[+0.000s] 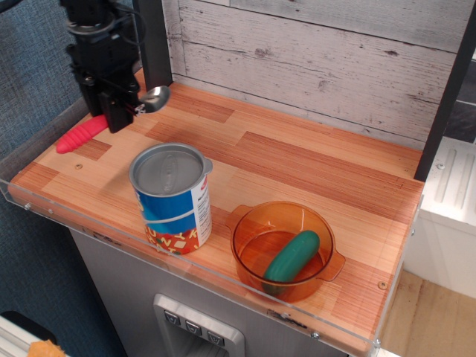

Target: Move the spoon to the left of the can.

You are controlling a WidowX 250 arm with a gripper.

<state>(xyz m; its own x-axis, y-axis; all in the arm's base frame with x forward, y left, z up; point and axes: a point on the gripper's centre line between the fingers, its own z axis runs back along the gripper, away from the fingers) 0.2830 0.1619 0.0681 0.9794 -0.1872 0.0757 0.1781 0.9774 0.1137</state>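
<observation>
My black gripper [117, 119] hangs over the back left part of the wooden table and is shut on the spoon. The spoon's pinkish-red handle [82, 134] sticks out to the left and down, and its silver bowl [155, 96] sticks out to the right. The spoon is held above the table, behind and left of the can. The can [171, 198] stands upright near the front edge, with a grey lid and a blue, white and red label.
An orange transparent two-handled bowl [250, 232] with a green pickle-shaped object [291, 255] in it stands right of the can. A clear plastic rim [67, 216] runs along the table's front and right edges. A black post [153, 41] and a plank wall stand behind.
</observation>
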